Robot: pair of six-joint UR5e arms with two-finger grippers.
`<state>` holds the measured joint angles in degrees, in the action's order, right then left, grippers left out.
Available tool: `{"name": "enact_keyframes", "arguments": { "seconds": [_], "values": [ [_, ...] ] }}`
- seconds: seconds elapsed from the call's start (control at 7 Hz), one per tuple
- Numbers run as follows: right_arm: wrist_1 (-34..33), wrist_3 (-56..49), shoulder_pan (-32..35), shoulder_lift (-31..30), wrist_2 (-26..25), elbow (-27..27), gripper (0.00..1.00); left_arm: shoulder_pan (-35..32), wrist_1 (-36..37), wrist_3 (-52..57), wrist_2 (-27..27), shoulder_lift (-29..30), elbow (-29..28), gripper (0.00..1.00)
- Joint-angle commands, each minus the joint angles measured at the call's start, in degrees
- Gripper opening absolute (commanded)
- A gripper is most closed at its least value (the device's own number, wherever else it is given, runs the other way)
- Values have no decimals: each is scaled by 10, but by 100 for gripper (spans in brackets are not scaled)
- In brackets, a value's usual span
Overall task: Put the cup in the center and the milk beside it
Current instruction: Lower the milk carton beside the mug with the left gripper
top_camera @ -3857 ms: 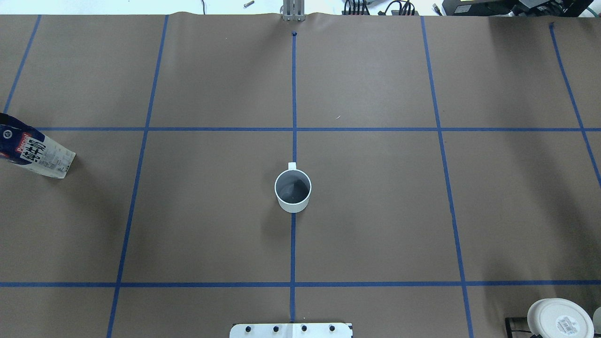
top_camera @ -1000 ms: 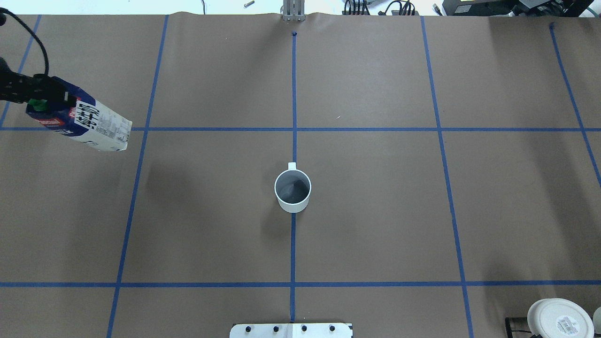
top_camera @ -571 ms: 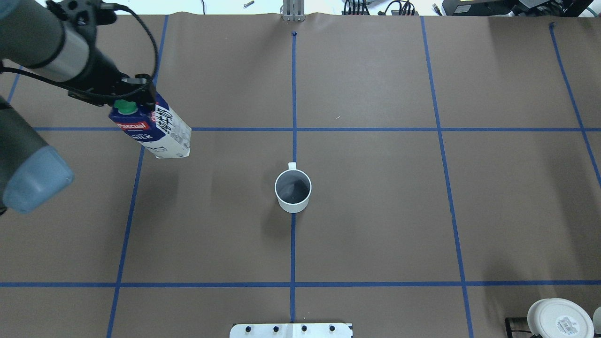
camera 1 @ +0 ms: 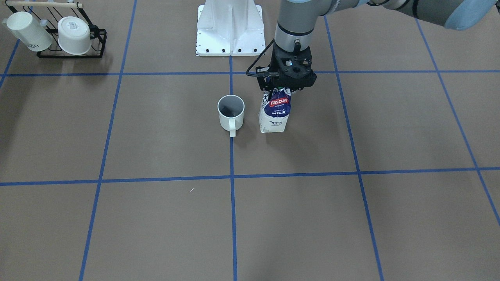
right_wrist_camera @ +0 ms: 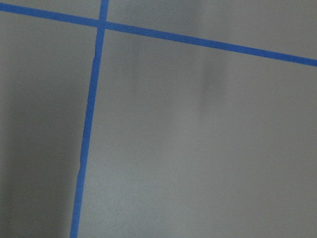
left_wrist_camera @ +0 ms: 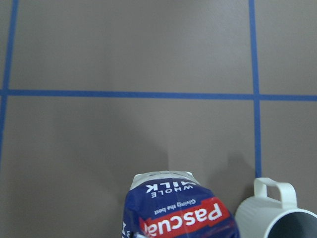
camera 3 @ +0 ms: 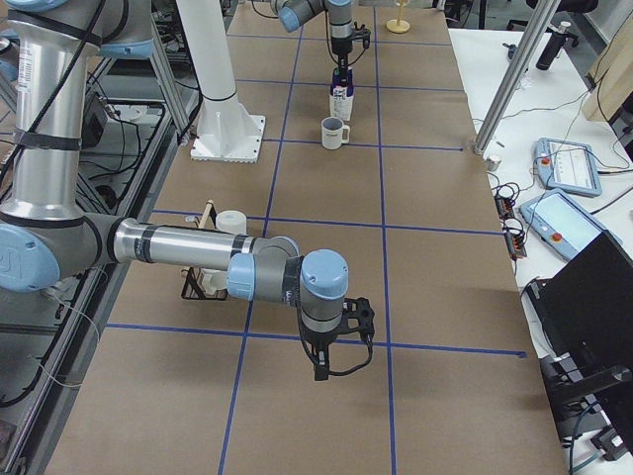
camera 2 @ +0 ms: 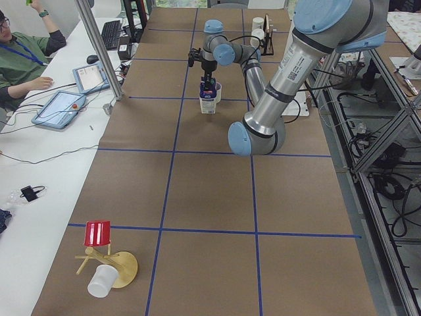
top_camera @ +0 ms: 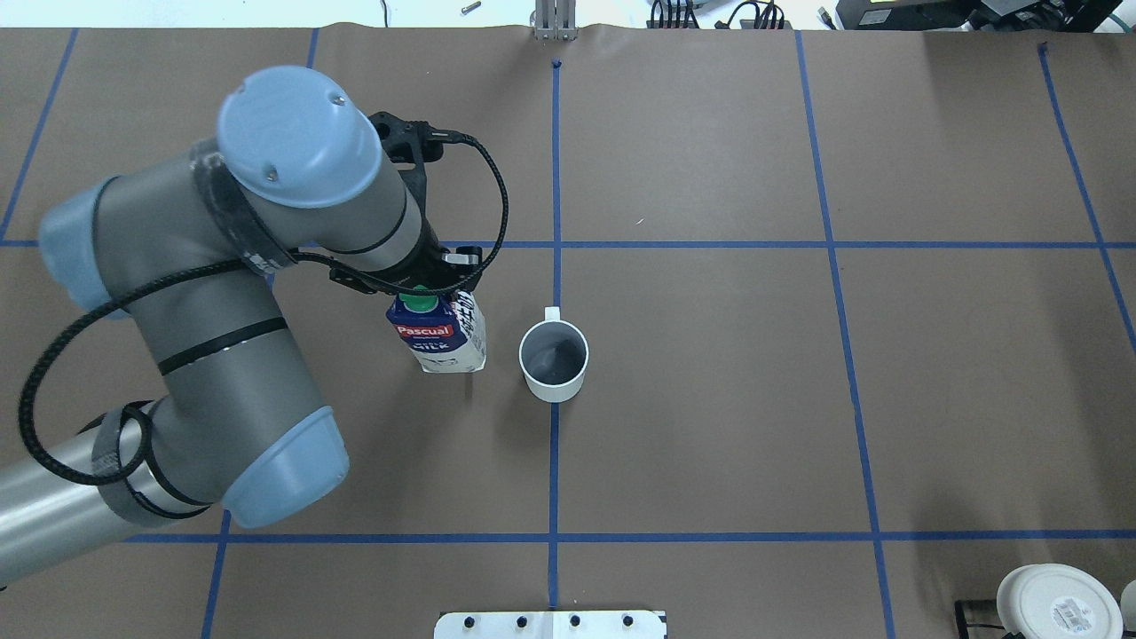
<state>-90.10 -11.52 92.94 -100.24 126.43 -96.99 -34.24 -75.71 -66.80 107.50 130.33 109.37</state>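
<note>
The left wrist view's lower edge cuts off the milk (left_wrist_camera: 178, 213) and the cup (left_wrist_camera: 277, 218), the left gripper (camera 1: 282, 88) hides the milk's top in the front-facing view, and the right gripper (camera 3: 334, 364), seen only from the side, is too dark to tell how its jaws stand.

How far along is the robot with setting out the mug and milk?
Done: the white mug stands on the blue tape line at the middle of the table. In hand: the left gripper grips the milk carton by its top, upright, beside the mug with a gap between them. I cannot tell whether its base rests on the table. Left: let go and pull the arm away.
</note>
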Motion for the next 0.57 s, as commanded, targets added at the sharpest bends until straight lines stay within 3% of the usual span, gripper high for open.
{"name": "enact_keyframes", "arguments": {
  "seconds": [0.0, 0.29, 0.43],
  "values": [
    [0, 0, 0, 0, -1, 1, 100, 20, -3, -5, -5, 10, -17, 0],
    [-1, 0, 0, -1, -1, 4, 100, 24, -8, -1, -5, 14, -22, 0],
    [-1, 1, 0, 0, -1, 4, 100, 24, -25, 1, -6, 11, -32, 60]
  ]
}}
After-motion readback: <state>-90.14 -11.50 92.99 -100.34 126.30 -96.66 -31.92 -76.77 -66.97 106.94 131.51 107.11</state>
